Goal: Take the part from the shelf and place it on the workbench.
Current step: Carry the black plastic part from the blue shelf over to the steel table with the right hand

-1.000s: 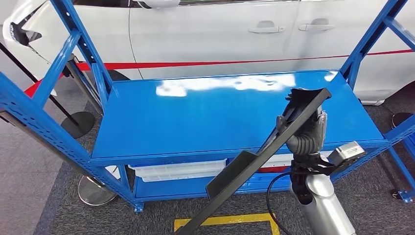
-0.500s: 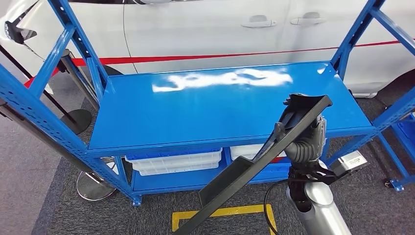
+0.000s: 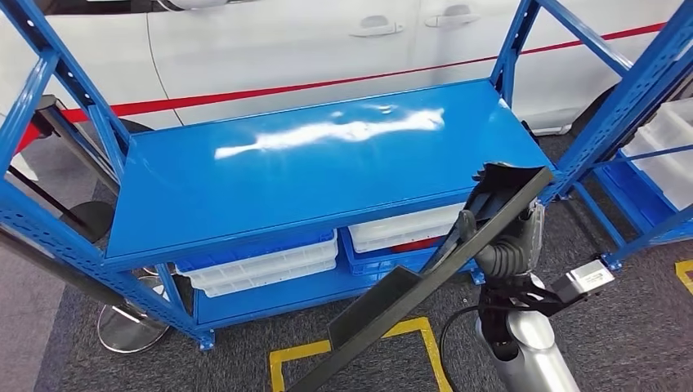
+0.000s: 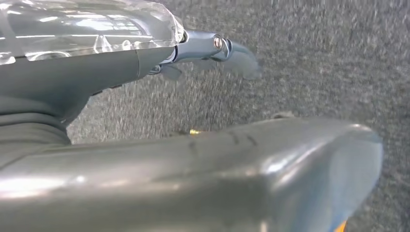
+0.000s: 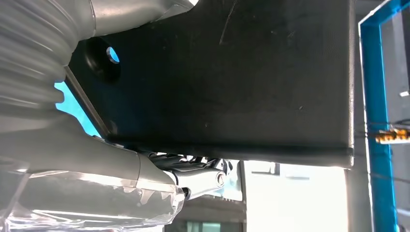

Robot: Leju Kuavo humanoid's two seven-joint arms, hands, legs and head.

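The right hand (image 3: 500,214) grips a long black trim part (image 3: 425,282) near its upper end, holding it slanted in front of the blue bench (image 3: 245,184). White bins (image 3: 270,265) sit on the lower shelf, a white car (image 3: 270,41) behind. The left hand (image 4: 212,48) hangs over grey carpet, grip unclear.

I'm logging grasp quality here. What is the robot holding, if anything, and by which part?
The right hand grips the long black part near its upper end; the lower end hangs free.
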